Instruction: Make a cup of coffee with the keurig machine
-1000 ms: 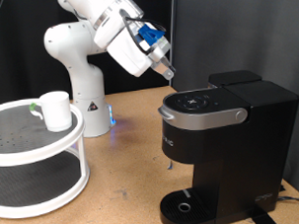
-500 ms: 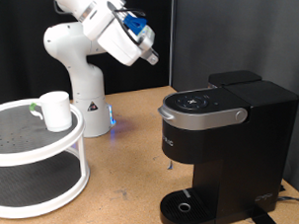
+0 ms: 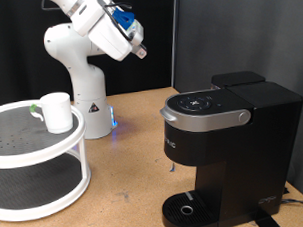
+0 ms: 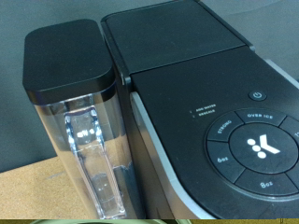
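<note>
Right now our tool [image 3: 139, 51] hangs high above the keurig machine [image 3: 225, 141], and we cannot tell if it is apart or together, while the cup [image 3: 57, 112] waits on the white rack [image 3: 43, 147], so we should move slowly.

The boxy black coffee machine [image 3: 228, 151] looked like matt plastic with a satin silver-grey handle band [image 3: 204, 117]; its clear water tank [image 4: 89, 154] was glossy, and the small white mug [image 3: 57, 112] smooth.

Raised arm, hand [image 3: 139, 51] tilted downward, empty.
</note>
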Motion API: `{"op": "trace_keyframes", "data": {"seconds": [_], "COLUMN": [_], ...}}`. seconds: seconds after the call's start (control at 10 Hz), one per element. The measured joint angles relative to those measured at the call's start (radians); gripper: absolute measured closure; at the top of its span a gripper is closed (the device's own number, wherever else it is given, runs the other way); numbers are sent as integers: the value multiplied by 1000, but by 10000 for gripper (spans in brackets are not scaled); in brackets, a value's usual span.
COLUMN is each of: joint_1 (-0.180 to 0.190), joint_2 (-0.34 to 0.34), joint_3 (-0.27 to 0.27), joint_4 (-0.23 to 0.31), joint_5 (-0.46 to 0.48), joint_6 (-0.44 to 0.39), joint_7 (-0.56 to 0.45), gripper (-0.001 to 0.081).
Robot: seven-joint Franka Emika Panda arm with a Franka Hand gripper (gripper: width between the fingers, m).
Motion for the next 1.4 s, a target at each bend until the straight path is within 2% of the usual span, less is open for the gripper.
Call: {"op": "trace_keyframes", "data": {"seconds": [0.3,0.8,1.4], "joint_1": [-14,-53,-80], "joint_2": [4,-46,-87], "joint_3": [-26,-68,-102], "joint_4": [15,22,21], "joint_5": [-54,-77,-111], "joint_6": [-109,-118,-190], "joint_7": [20,-11,-9], "gripper": [805,805,805]}}
